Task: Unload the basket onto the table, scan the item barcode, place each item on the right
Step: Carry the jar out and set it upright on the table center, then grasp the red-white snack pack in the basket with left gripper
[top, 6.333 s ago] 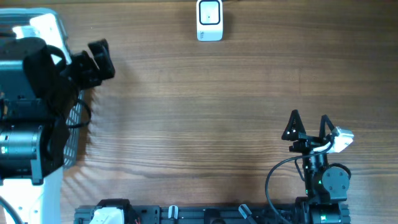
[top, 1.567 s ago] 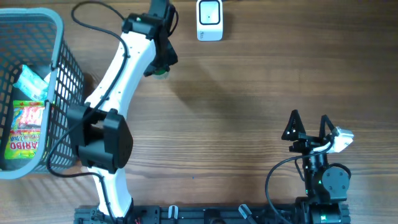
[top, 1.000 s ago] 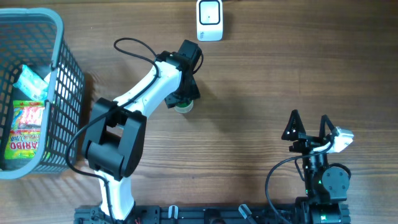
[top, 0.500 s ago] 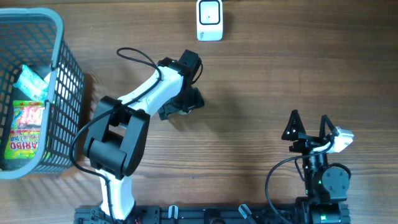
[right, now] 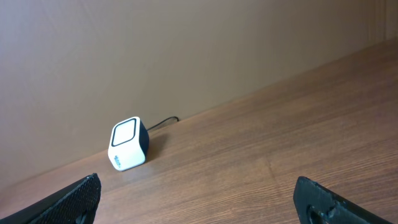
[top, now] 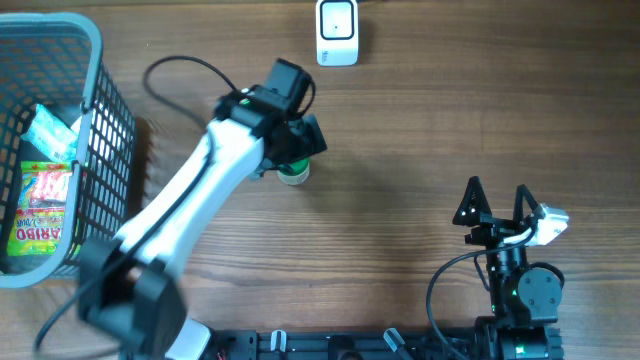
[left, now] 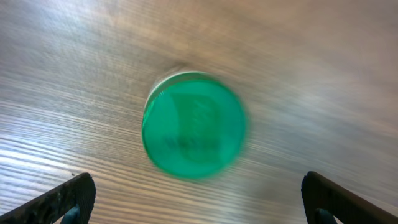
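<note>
From overhead, the small round green-lidded container [top: 293,176] stands loose on the wooden table [top: 420,120], a bit nearer and left of the white cube barcode scanner [top: 337,32], with the left gripper [top: 292,155] right above it. Left wrist view: jaws spread wide, nothing pinched, so I'd guess the container has just been set down and the scan is left to do. Right wrist view: the right gripper [right: 199,200] is spread too and empty, looking at the scanner far off.
</note>
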`<state>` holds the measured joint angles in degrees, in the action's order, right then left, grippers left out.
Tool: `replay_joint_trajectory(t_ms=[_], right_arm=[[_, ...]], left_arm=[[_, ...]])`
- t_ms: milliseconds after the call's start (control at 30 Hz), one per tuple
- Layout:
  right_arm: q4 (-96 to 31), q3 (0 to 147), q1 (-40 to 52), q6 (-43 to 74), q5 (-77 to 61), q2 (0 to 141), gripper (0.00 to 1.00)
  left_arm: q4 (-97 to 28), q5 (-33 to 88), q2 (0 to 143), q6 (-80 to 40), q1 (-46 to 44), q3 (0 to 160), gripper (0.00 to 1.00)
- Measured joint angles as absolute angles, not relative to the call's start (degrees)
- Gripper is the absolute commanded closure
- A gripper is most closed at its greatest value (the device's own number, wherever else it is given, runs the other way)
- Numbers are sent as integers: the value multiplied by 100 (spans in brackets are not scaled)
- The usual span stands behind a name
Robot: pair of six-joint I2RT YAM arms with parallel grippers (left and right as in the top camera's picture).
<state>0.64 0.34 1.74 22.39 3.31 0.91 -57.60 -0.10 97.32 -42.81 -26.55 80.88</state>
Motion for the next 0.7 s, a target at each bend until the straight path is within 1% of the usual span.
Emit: replay_joint_trajectory(t_ms=[167,333,433,567,700], right_arm=[[64,34,174,2239,331,91,0],[64,34,174,2239,331,91,0],[64,34,174,2239,331,91,0],[64,34,174,2239,331,91,0],[64,34,174,2239,331,91,0]], left_arm=[[-5743,-451,8149,-4274,-2657,8088,0],[-5677,-1439,6796,-4204,-2657,8088,0],[-5544,-1986,6219,-4045,-2528,8090,0],[-5299,-2281,5940,-3507,-1798,8394,0],[-5476,-2414,6077,-3079,-528,9504,0]])
